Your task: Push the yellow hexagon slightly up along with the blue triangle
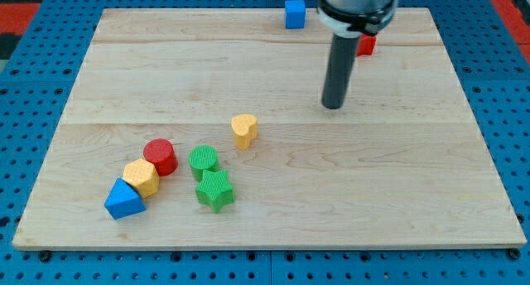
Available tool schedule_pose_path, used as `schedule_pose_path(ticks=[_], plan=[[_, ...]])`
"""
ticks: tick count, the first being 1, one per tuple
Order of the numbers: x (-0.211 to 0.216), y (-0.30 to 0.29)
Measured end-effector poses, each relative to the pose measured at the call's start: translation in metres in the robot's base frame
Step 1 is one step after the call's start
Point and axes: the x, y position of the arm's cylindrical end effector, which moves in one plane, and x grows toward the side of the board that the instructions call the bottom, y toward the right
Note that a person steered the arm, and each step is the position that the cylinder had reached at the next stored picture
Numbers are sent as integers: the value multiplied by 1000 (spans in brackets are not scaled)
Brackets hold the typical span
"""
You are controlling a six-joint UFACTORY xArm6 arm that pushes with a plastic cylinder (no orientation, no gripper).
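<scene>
The yellow hexagon sits at the view's lower left of the wooden board. The blue triangle touches it on its lower left. A red cylinder touches the hexagon on its upper right. My tip rests on the board in the upper middle-right, far to the right of and above these blocks.
A green cylinder and a green star sit just right of the cluster. A yellow heart-like block lies near the centre. A blue cube and a red block, partly hidden by the rod, sit near the top edge.
</scene>
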Motion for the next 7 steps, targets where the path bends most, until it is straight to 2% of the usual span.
schedule_pose_path(ticks=[2, 3, 5, 6, 7], plan=[[0, -72], [11, -127], [35, -283], [104, -344], [153, -368]])
